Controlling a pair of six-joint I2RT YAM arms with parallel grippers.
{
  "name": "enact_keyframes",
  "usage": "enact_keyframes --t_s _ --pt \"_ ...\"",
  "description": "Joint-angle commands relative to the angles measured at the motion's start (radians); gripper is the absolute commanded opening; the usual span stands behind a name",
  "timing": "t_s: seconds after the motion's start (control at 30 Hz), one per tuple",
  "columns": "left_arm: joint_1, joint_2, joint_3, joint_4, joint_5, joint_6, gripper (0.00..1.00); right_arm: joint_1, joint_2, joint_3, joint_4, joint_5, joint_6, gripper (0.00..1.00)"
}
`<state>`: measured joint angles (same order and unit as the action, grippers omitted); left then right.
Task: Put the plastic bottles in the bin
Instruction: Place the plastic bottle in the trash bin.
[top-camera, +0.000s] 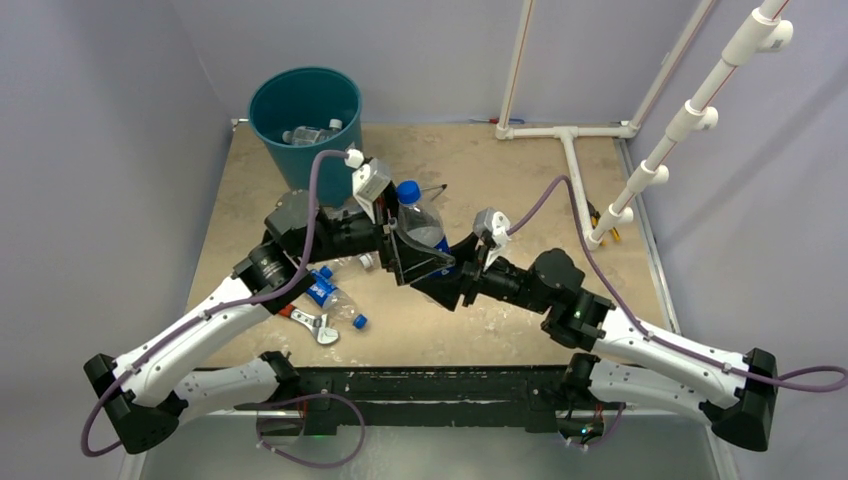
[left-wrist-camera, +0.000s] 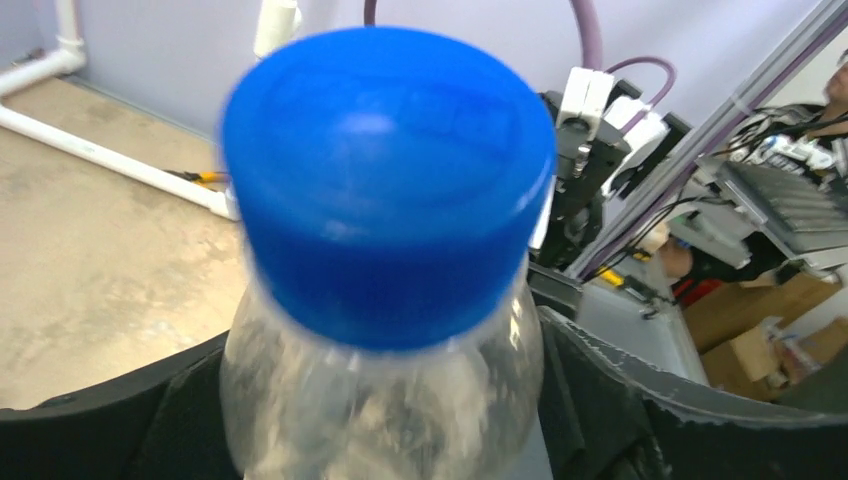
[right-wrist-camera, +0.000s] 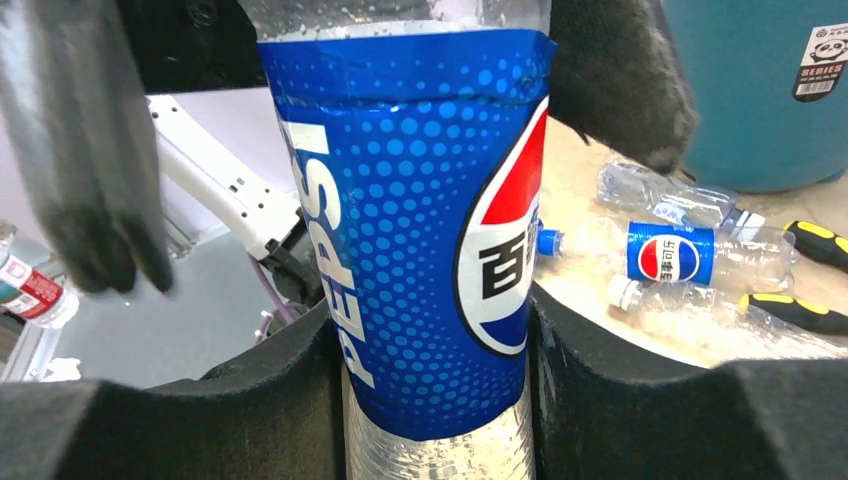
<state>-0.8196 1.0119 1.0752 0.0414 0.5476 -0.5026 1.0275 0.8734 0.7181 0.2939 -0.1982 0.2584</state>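
Both your arms reach in from the near corners and meet well in front of the bin (top-camera: 275, 130), elbows bent, wrists facing each other over mid-bench. Your right gripper (right-wrist-camera: 435, 420) is closed on the lower body of a Pepsi bottle (right-wrist-camera: 400, 250), its pads pressed to both sides. Your left gripper (left-wrist-camera: 385, 430) straddles the same bottle just under its blue cap (left-wrist-camera: 388, 180), but its jaws stand wider than the bottle: one finger (right-wrist-camera: 90, 160) hangs clear of it, blurred.

The bench (top-camera: 520, 170) is mottled tan, with lilac walls and white pipe (top-camera: 570, 132) at the back.

Some loose bottles (top-camera: 325, 290) lie in front of the bin beside a wrench (top-camera: 318, 325), partly covered by the left arm. Other bottles (top-camera: 312, 133) lie inside the bin. Two screwdrivers (right-wrist-camera: 815, 240) are cut off at the edge of the right wrist view.
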Motion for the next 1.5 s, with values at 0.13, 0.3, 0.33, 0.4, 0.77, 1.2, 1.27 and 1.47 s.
enact_keyframes --t_s 0.13,0.3,0.33,0.4,0.77,1.2,1.27,1.47 --pt "-0.004 -0.163 -0.045 0.081 -0.166 0.051 0.99 -0.001 -0.181 -0.137 0.204 0.082 0.060 0.35" --pt "-0.004 -0.299 -0.143 0.267 -0.312 0.063 0.99 -0.001 -0.255 -0.232 0.306 0.115 0.096 0.35" --pt "-0.005 -0.307 -0.148 0.292 -0.340 0.059 0.99 -0.001 -0.262 -0.252 0.331 0.119 0.103 0.35" --pt "-0.005 -0.296 -0.132 0.320 -0.374 0.055 0.99 -0.001 -0.268 -0.290 0.390 0.121 0.118 0.34" --pt "-0.004 -0.052 0.065 0.251 -0.185 0.025 0.92 -0.001 -0.182 -0.335 0.544 0.105 0.160 0.33" --pt "-0.004 0.042 0.156 0.165 -0.131 0.038 0.77 -0.001 -0.126 -0.280 0.442 0.111 0.133 0.33" --pt "-0.004 0.048 0.159 0.156 -0.123 0.038 0.73 -0.001 -0.116 -0.273 0.433 0.112 0.130 0.32" --pt "-0.005 0.087 0.176 0.114 -0.069 0.015 0.69 -0.001 -0.097 -0.259 0.426 0.103 0.122 0.32"
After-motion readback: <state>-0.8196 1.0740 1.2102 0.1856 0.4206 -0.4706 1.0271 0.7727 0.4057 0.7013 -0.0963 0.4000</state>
